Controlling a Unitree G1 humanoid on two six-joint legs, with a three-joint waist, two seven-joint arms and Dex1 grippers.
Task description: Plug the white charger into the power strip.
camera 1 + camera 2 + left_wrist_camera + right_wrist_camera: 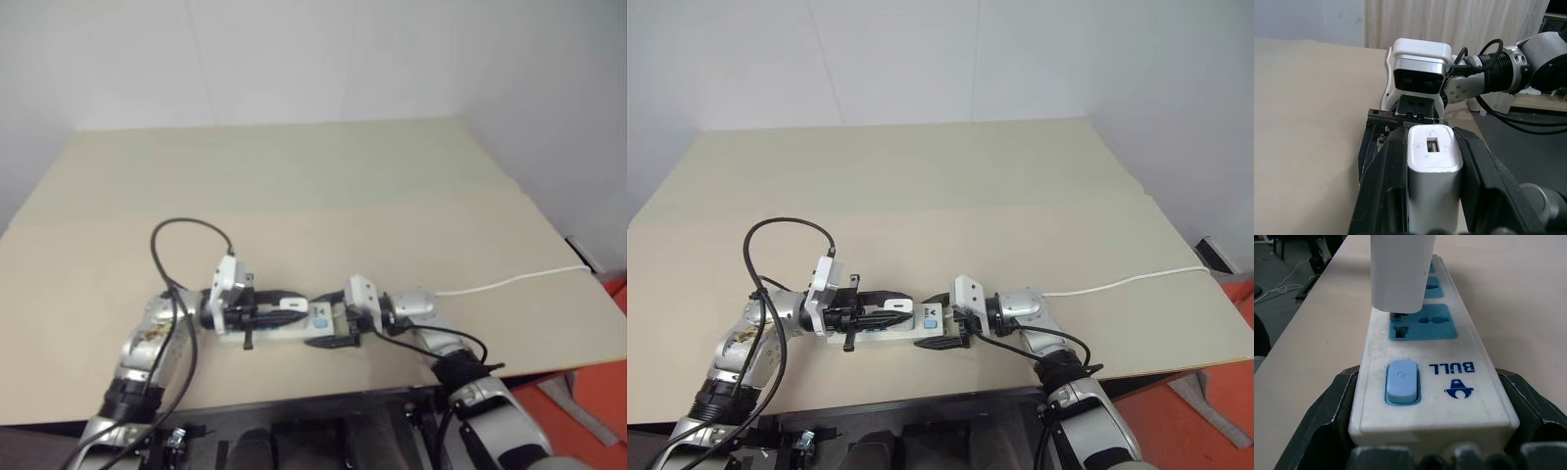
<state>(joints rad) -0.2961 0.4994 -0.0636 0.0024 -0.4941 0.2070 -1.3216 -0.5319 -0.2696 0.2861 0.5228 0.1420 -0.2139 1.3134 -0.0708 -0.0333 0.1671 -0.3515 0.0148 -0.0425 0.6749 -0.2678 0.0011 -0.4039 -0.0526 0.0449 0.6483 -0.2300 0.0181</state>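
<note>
Two robot arms meet over a tan table [313, 186] as the white charger [1402, 271] comes down onto the power strip [1459, 347]. The left gripper [1432, 161] is clamped on the charger, one black finger flat against each side of the white block, as its wrist view shows. The right gripper [338, 328] is clamped across the switch end of the strip, its fingers [1327, 411] hugging both long sides just behind the blue switch [1401, 381].

From the head camera, the strip lies near the table's front edge with its long axis running roughly 9 to 3 o'clock, switch end at 3 o'clock, and its thin white cord [509, 282] trailing off toward 3 o'clock. The charger sits above the strip on the 9 o'clock side of the switch, and the left arm alone carries it.

Seen along the strip from the right wrist, the charger stands upright over the first blue socket face [1422, 328] beyond the switch. Its underside meets the socket's far part with dark prongs at the slots, but a gap still shows beneath the body, so it appears not fully seated. The remaining move looks like a straight press down into the strip, perpendicular to its long axis, while the right gripper holds it steady.
</note>
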